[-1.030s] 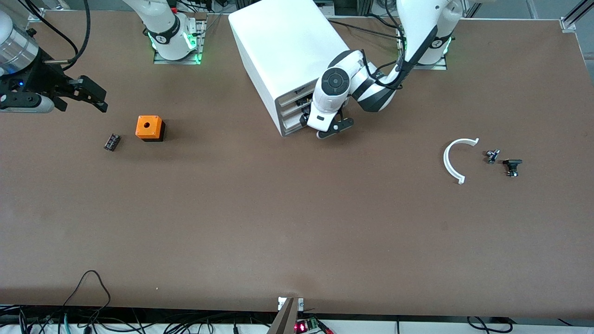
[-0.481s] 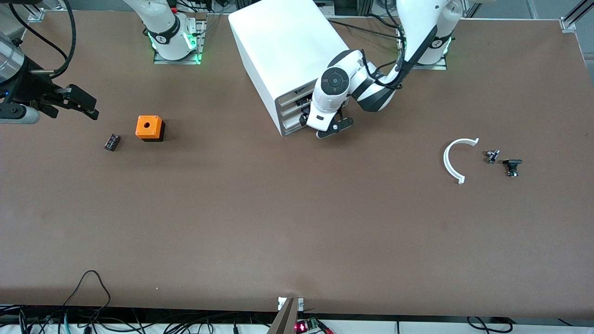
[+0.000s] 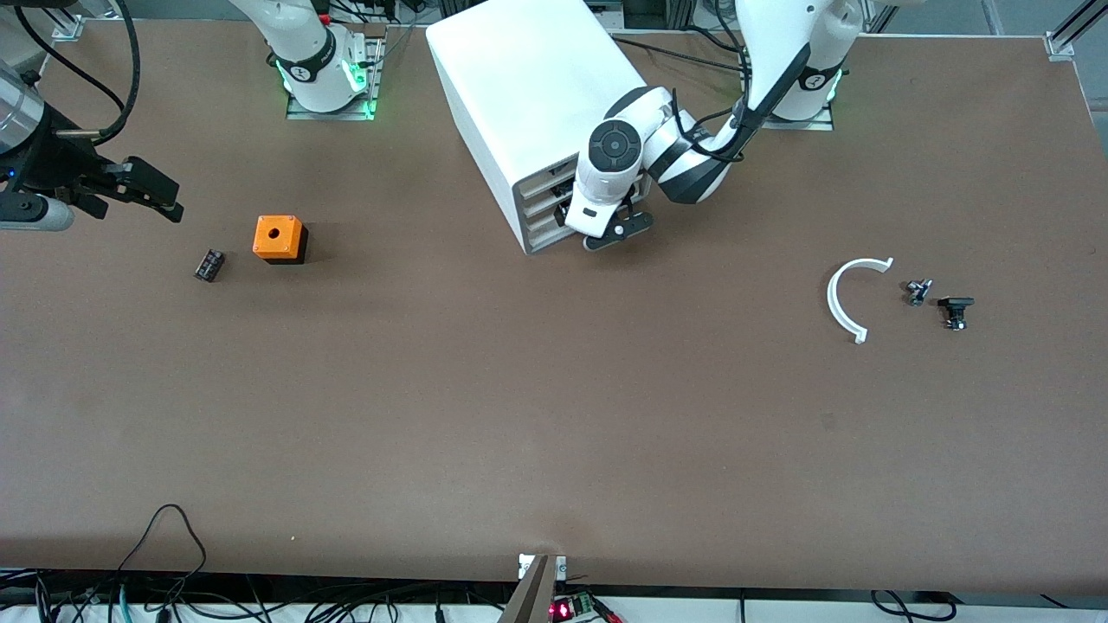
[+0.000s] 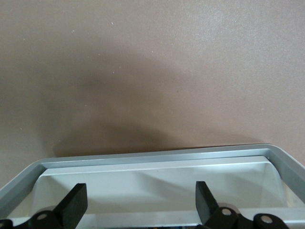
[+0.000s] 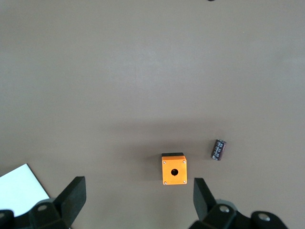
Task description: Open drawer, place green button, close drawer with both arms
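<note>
The white cabinet (image 3: 528, 95) stands between the two arm bases. My left gripper (image 3: 610, 232) is at the cabinet's drawer front, low down. In the left wrist view the drawer (image 4: 157, 155) shows as a grey rim and a white inside. The left gripper (image 4: 140, 210) is open right over that rim, holding nothing. The drawer (image 3: 547, 228) is shut. No green-capped button shows in any view. My right gripper (image 3: 160, 197) is open and empty, up over the table at the right arm's end; in its wrist view (image 5: 138, 200) the jaws are spread wide.
An orange cube with a hole (image 3: 279, 238) and a small black cylinder (image 3: 209, 265) lie below the right gripper; both show in the right wrist view (image 5: 174, 170) (image 5: 218, 150). A white arc (image 3: 844, 298) and two small dark parts (image 3: 917, 290) (image 3: 955, 311) lie toward the left arm's end.
The left gripper has moved in toward the cabinet front. The right gripper drew back toward the right arm's end of the table, then stopped.
</note>
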